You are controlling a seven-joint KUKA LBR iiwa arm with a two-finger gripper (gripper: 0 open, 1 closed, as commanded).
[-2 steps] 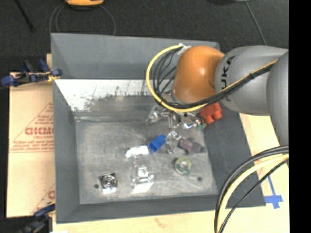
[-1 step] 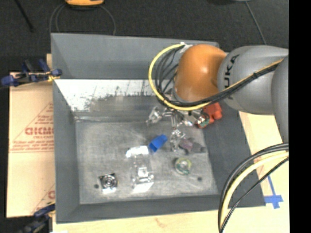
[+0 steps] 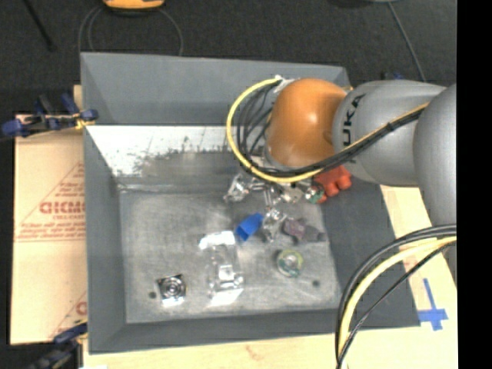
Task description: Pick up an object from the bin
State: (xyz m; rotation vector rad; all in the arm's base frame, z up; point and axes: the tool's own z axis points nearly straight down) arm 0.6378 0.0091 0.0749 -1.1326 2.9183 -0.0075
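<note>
The tool (image 3: 270, 210) hangs near the middle of the bin (image 3: 100, 229), just beside a small blue piece (image 3: 248, 227); whether it is apart or together, I cannot tell.

Grey bin (image 3: 154, 229) with blue block (image 3: 248, 227), round disc (image 3: 290, 263), square metal piece (image 3: 170, 290)

Grey KUKA arm (image 3: 400, 125) with orange wrist cover (image 3: 304, 121) and looped yellow-black cables (image 3: 240, 133).

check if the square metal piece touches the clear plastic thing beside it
Apart. The camera view shows a strip of bare bin floor between the square metal piece and the clear plastic thing.
</note>
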